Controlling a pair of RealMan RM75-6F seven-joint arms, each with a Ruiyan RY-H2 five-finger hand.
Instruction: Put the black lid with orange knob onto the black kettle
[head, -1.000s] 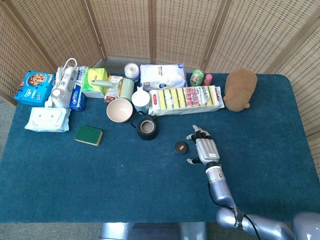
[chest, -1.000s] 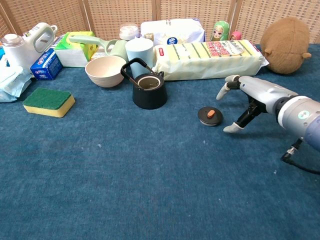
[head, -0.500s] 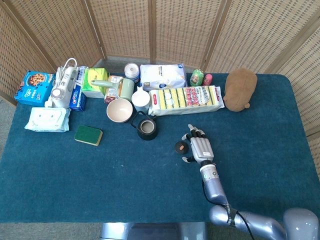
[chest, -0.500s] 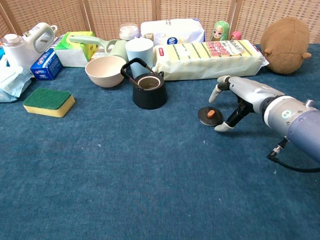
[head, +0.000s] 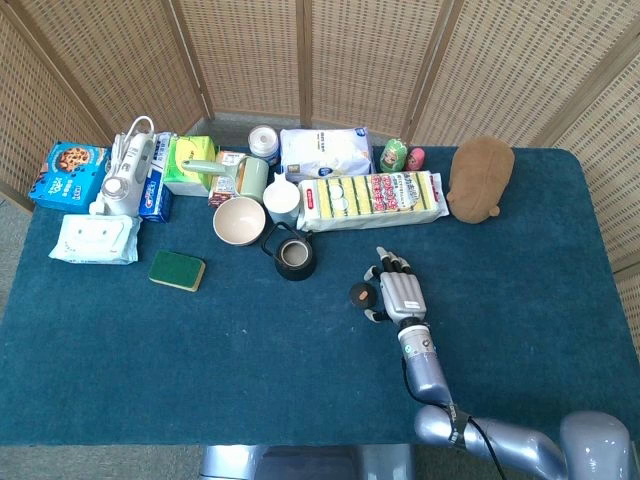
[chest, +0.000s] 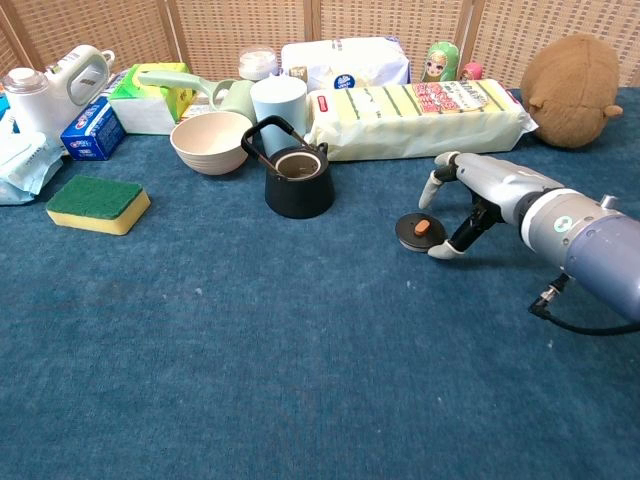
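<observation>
Flat black lid with orange knob (chest: 420, 230): on blue-carpeted counter (chest: 300, 350), right of open black iron kettle (chest: 298, 184). Right hand (chest: 478, 195): fingers spread, empty, just beside lid.

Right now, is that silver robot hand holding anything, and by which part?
Nothing is held. The right hand hovers with fingers spread beside the black lid with orange knob, which lies flat on the blue table.

A long pack of yellow sponges (chest: 418, 118) lies just beyond the fingertips, a brown plush toy (chest: 567, 77) off to their right. Well left of the fingers sit a cream bowl (chest: 211, 141) and a green-topped sponge (chest: 97, 204).
</observation>
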